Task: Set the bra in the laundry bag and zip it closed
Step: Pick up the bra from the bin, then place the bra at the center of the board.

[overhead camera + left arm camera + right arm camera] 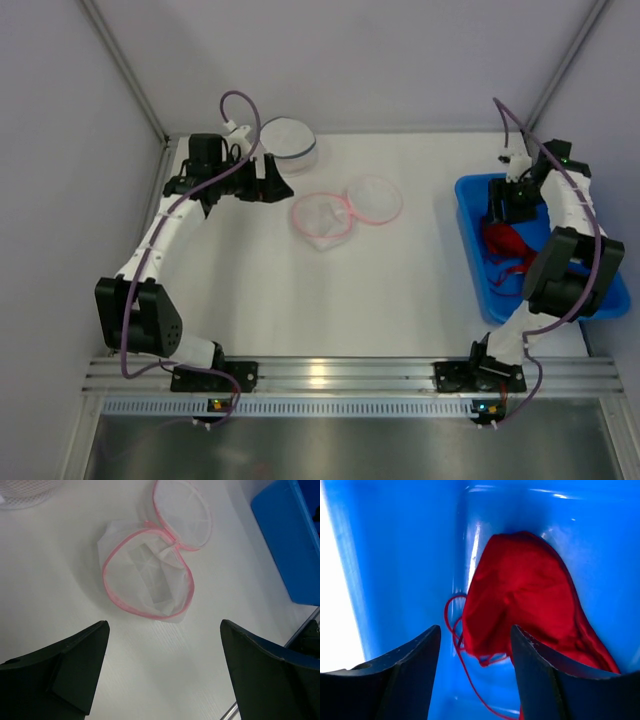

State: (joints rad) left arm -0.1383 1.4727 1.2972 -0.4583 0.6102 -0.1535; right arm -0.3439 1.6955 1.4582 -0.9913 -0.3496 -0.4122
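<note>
Bra (pixel 503 243) in the bin, laundry bag (pixel 325 218) unzipped on the desk (pixel 400 290)

The desk was a plain white surface, boxed in by pale grey wall panels (pixel 350 60) on three sides. A ribbed aluminium rail (pixel 340 375) along its near edge carried both arm bases. From the top camera I saw the pink-rimmed mesh bag lying flat near the middle. Its round lid (pixel 373 198) was flipped open to the right and joined to the bag at one side. A second round white mesh pouch (pixel 287 143) with a bluish rim sat against the back wall. The blue bin (pixel 472 245) stood at the right edge of the desk, well apart from the bag, with the red bra inside it.

The left gripper (pixel 272 185) hung just beside the white pouch, left of the open bag. Its wrist camera showed what the top view could not: the left gripper (pixel 164 625) was spread wide and held nothing. Below it, the white mesh inside the bag (pixel 147 580) was folded and creased.

The right gripper (pixel 512 205) was down over the far end of the bin, where the arm hid much of the bra from above. The right wrist camera showed the right gripper (pixel 476 630) parted, with the crumpled red cup (pixel 525 590) and a thin red strap (pixel 455 630) just beyond its tips against the glossy blue wall. I could not tell whether either tip touched the fabric.
</note>
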